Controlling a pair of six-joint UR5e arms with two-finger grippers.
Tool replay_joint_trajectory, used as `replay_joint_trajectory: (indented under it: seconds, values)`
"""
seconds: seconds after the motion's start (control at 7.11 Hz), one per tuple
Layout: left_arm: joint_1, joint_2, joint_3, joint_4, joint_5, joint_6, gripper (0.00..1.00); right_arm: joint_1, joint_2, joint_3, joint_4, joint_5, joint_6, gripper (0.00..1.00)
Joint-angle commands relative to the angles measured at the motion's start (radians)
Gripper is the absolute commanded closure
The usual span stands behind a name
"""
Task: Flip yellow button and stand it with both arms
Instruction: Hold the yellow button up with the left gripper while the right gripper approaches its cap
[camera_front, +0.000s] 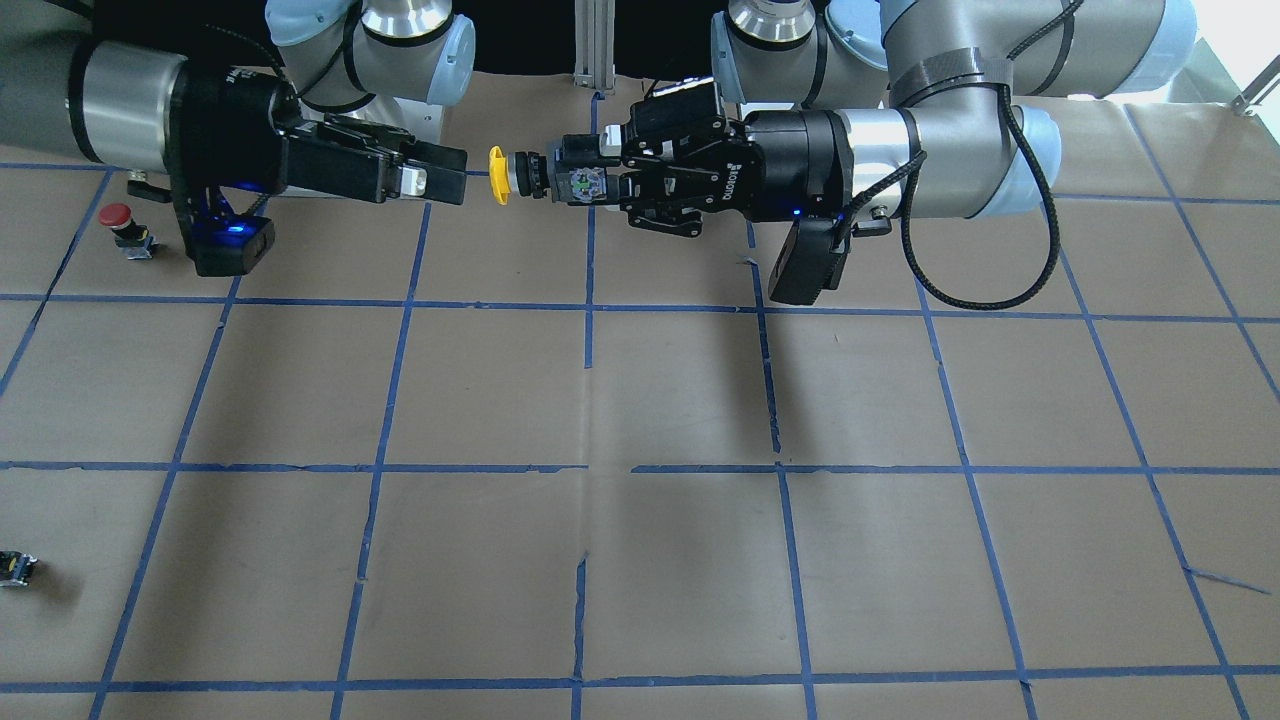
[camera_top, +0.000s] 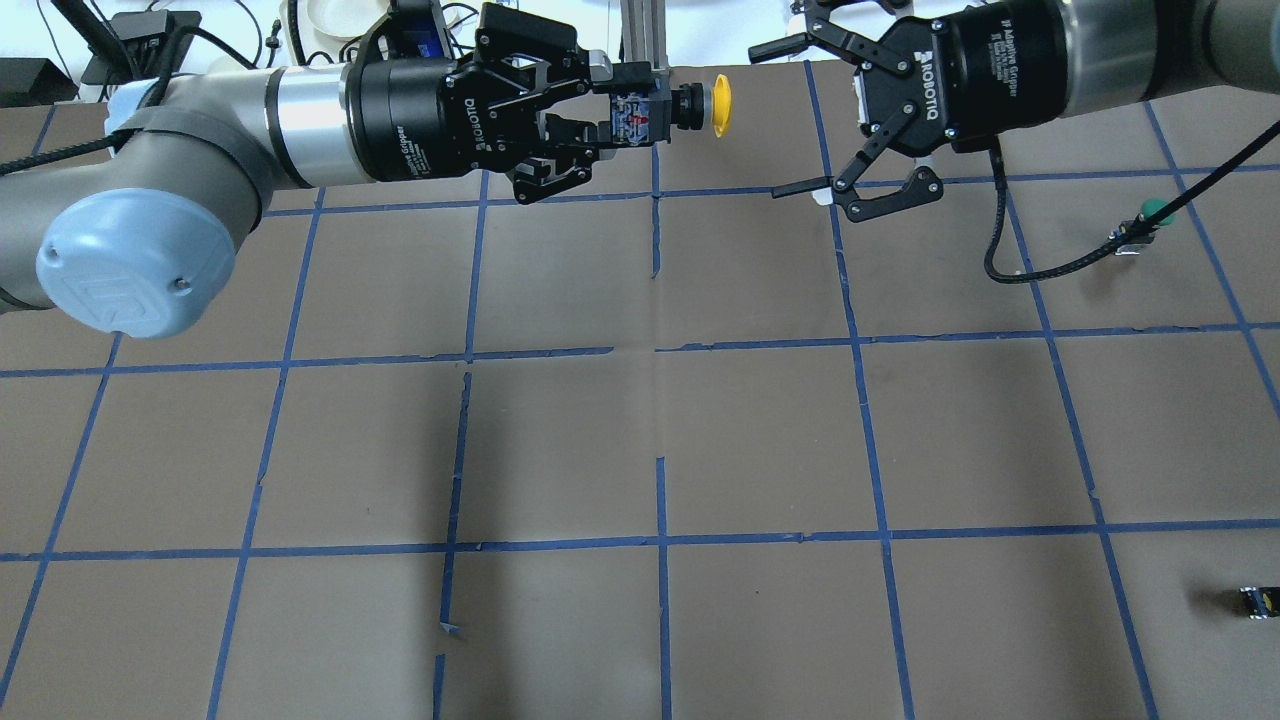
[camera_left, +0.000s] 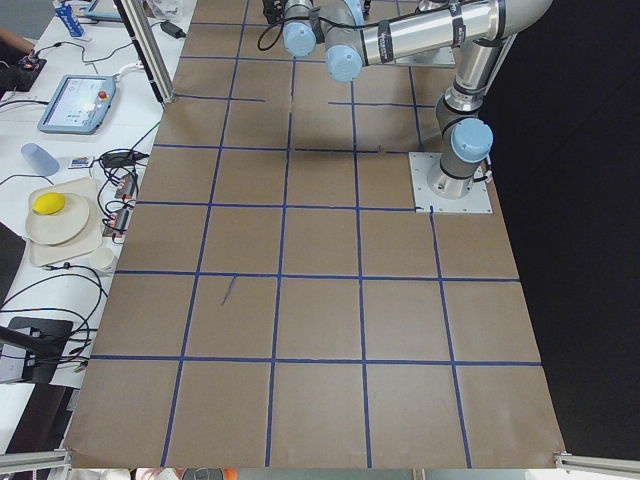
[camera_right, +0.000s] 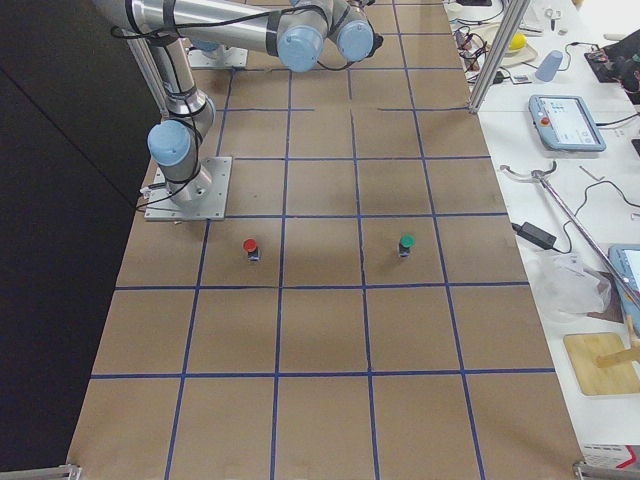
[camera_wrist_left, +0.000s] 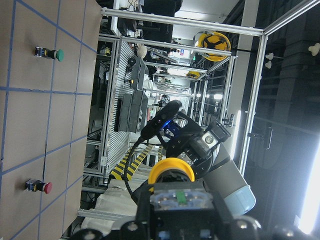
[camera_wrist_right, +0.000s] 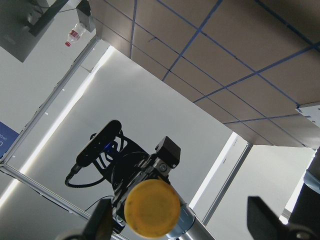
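Gripping the yellow button (camera_top: 672, 107) by its square contact block, the left pincer (camera_top: 622, 108) holds it sideways in the air, clear of the surface (camera_top: 760, 440), about midway between the left and right edges. We see the yellow cap facing the right pincer (camera_top: 766, 120), which is spread wide, near the cap without touching it. A red button (camera_front: 118, 222) and a green button (camera_top: 1153, 212) stand toward the right edge.

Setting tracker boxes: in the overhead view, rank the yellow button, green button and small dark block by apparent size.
1. yellow button, clearly; the left claw holds it aloft, so nearness may help.
2-3. green button and small dark block: both tiny, too alike to rank.
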Motion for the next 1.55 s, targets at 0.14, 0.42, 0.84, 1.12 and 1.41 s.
replay_joint_trajectory:
  seconds: [0.14,0.42,0.84,1.12,1.41]
  values:
    - [-0.001,-0.001,0.001,0.005,0.000,-0.001,0.89,0.036,0.032,-0.004,-0.048,0.081,0.016,0.06]
    - [0.001,-0.001,0.001,0.006,0.003,0.005,0.89,0.039,0.034,0.006,-0.054,0.069,0.012,0.13]
    - [-0.001,0.002,0.001,0.008,0.003,0.005,0.89,0.039,0.026,0.004,-0.053,0.072,0.015,0.32]
    - [-0.001,0.002,0.001,0.021,0.005,0.001,0.89,0.039,0.025,-0.002,-0.051,0.072,0.019,0.32]
    - [-0.001,0.002,0.000,0.022,0.005,-0.001,0.85,0.039,0.020,-0.005,-0.051,0.070,0.015,0.42]
